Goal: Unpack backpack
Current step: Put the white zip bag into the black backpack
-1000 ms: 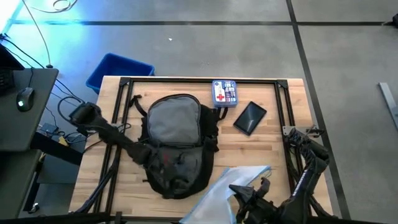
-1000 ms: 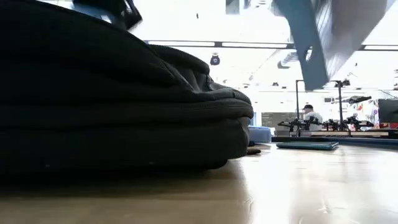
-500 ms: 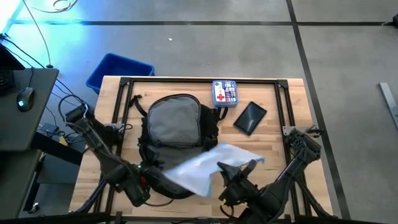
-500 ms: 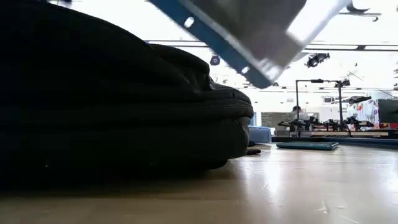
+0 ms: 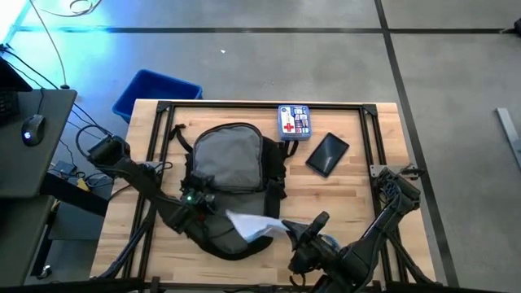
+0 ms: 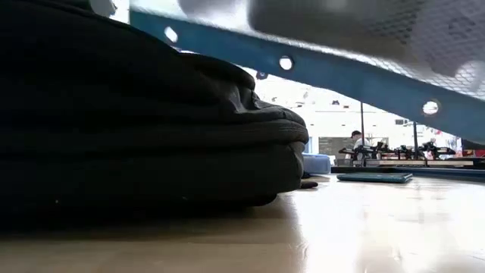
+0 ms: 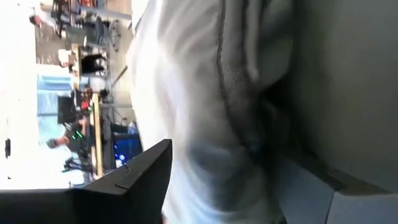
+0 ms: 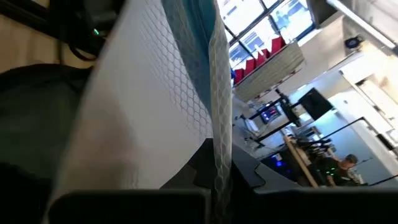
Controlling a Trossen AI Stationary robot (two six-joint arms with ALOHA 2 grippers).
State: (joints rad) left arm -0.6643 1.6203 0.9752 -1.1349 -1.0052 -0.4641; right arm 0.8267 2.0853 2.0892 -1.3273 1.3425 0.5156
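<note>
backpack (image 5: pixel 228 183): I see it lying flat on the left-centre of the desk (image 5: pixel 358 195), grey lining panel up. Long axis runs far edge to near edge. Rounded grey end points to the far edge, dark bunched end to the near edge. Straps trail off the far-left side.

backpack, low view (image 6: pixel 136 121): a black bulk filling the left half, resting on the wood.

pouch (image 5: pixel 254 225): clear mesh-patterned plastic with a blue zip edge. It hangs over the backpack's near-right part, tilted. One end hangs above the dark fabric, the other reaches toward the right gripper. In the low view its blue edge (image 6: pixel 318 80) crosses overhead, off the desk.

left gripper (image 5: pixel 198 200): over the backpack's left-middle, near the desk's left edge side. My left wrist view is filled with blurred white plastic and grey fabric. Its fingers are parted; I cannot tell whether they hold anything.

right gripper (image 5: pixel 303 238): near the desk's near edge, right of the backpack. Closed tight on the pouch's edge; in the right wrist view the pouch sheet (image 8: pixel 155 106) runs down between its dark fingers.

first aid kit (image 5: pixel 294 122): at the far edge, just beside the backpack's far-right corner.

dark tablet (image 5: pixel 327 154): right of the backpack, angled, apart from it.

blue bin (image 5: pixel 155 92): on the floor off the far-left corner.
</note>
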